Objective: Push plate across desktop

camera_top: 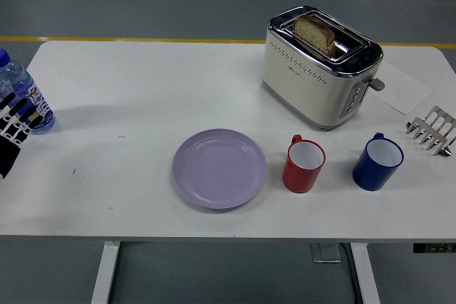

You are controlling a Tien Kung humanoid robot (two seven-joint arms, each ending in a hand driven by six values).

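Lilac plate point(219, 169) far from left hand point(13, 127)

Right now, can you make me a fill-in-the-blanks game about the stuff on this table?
1. The plate is ____ in colour.
2. A slice of ____ sticks out of the toaster.
3. The cup right beside the plate is ____; the blue cup stands further right.
4. The left hand is next to a water ____.

Missing words: purple; bread; red; bottle

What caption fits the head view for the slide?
Left hand at the table's left edge by the water bottle, far from the untouched lilac plate; toaster and two mugs alongside.
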